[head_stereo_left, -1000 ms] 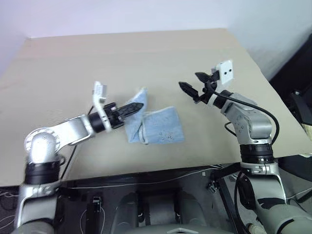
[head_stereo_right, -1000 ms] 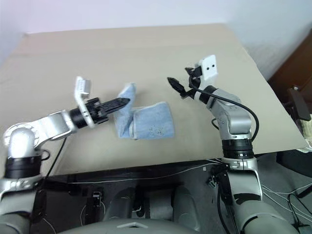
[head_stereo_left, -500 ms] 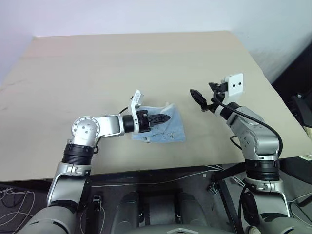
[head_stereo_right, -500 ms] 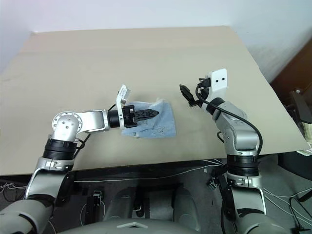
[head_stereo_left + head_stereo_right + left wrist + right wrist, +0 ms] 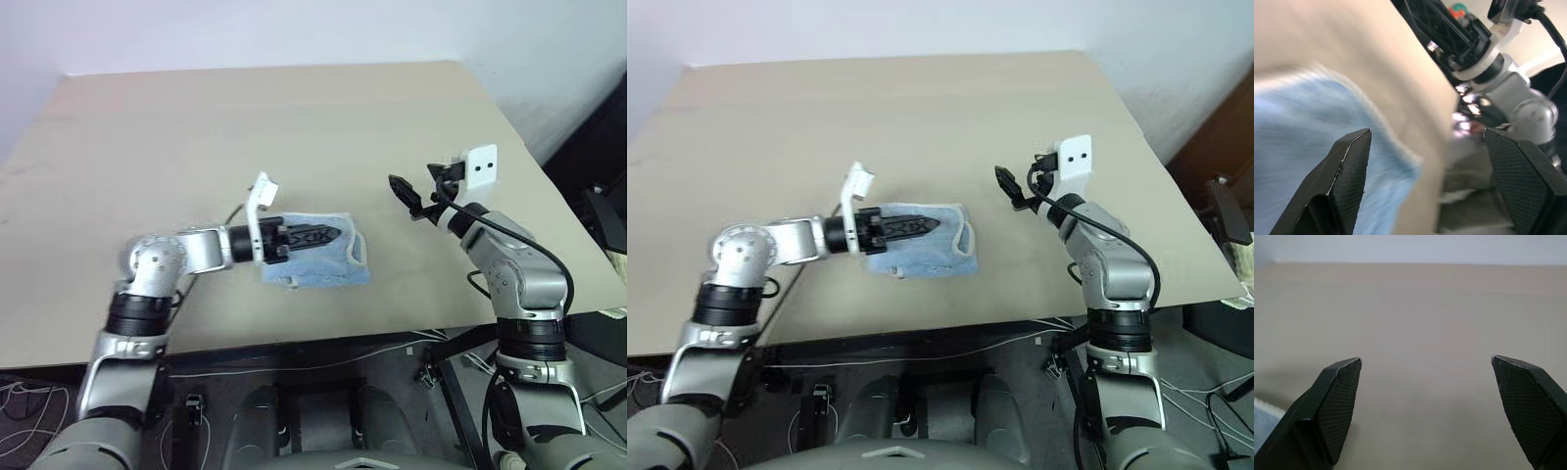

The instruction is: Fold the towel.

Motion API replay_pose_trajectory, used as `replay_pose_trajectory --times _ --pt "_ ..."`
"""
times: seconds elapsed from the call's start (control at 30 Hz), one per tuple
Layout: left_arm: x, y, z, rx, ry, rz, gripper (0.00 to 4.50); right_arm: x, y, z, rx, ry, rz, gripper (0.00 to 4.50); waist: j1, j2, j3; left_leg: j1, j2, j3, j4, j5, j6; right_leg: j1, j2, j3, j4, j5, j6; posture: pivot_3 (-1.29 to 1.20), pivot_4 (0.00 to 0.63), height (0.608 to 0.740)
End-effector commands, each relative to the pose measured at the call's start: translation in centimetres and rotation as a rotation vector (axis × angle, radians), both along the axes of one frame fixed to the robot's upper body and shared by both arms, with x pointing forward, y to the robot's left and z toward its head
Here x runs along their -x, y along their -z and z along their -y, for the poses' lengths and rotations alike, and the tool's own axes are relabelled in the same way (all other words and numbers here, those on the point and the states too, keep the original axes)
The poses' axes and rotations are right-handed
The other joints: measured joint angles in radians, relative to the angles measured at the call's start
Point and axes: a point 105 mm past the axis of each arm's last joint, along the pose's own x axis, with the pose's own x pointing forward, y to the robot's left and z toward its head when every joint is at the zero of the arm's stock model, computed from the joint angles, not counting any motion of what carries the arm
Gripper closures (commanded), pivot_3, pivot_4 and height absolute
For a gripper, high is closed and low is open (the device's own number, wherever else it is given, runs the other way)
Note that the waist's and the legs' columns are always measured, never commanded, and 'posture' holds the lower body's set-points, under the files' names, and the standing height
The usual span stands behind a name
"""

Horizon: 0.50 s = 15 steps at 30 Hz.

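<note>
One towel (image 5: 328,262), light blue, folded flat on the tan surface (image 5: 294,127). Left fingers (image 5: 1349,176) spread over it (gripping nothing). Right fingers (image 5: 1334,406) wide apart, empty, beside it.

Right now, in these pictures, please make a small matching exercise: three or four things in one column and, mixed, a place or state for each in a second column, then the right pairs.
Things:
1. light-blue terry towel
2. left gripper with black fingers
3. right gripper with black fingers
4. beige table

States:
A. open, in the air, apart from the towel
B. lies folded near the table's front edge
C. open, over the towel
D. carries the towel

Pairs: 1-B, 2-C, 3-A, 4-D
</note>
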Motion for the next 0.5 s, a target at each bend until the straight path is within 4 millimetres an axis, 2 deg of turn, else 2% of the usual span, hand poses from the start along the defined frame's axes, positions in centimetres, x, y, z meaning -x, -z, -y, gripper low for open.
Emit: replay_pose_trajectory --times 0.03,0.1,0.2,0.27,0.37,0.5 --pt "-0.6 -3.0 -2.5 0.019 -0.061 0.194 0.65 1.0 -3.3 -2.3 -0.067 -0.123 0.068 0.0 0.0 0.0 0.0 0.0 0.001 0.0 0.0 0.0 0.0 0.0 0.0 0.0 0.0 0.0 0.0 0.0 0.15 0.74" --pt "-0.9 -3.1 -3.7 -0.049 -0.106 0.308 0.61 1.6 -3.8 -4.2 -0.068 -0.19 0.085 0.39 0.001 0.0 0.0 0.0 0.001 0.0 0.0 0.0 0.0 0.0 -0.001 0.0 0.0 0.0 -0.001 0.0 0.15 0.74" --pt "-0.9 -2.6 -4.2 -0.095 -0.122 0.371 1.27 2.1 -3.7 -6.5 -0.065 -0.267 0.08 1.26 0.002 0.0 0.0 0.0 0.001 0.0 -0.002 0.0 0.0 -0.001 -0.002 0.0 -0.001 0.0 -0.001 0.0 0.15 0.74" --pt "-0.8 -1.8 -4.2 -0.112 -0.127 0.388 1.89 2.6 -3.0 -8.3 -0.062 -0.33 0.058 1.92 0.002 0.0 0.0 -0.001 0.001 0.0 -0.002 -0.001 0.0 -0.001 -0.003 0.0 -0.001 0.0 -0.001 0.0 0.15 0.74" --pt "-0.9 -0.6 -4.2 -0.14 -0.136 0.405 2.94 3.2 -2.3 -9.9 -0.055 -0.392 0.039 3.0 0.002 0.0 0.0 -0.002 0.001 0.0 -0.001 -0.001 0.001 -0.002 -0.005 0.0 -0.001 0.0 -0.001 0.0 0.15 0.74" --pt "-0.9 0.3 -3.7 -0.15 -0.137 0.442 4.26 3.9 -1.3 -11.2 -0.055 -0.456 0.01 4.37 0.003 0.0 0.0 -0.003 0.0 0.0 -0.001 -0.001 0.001 -0.002 -0.005 0.0 -0.001 0.0 -0.001 0.0 0.15 0.74"
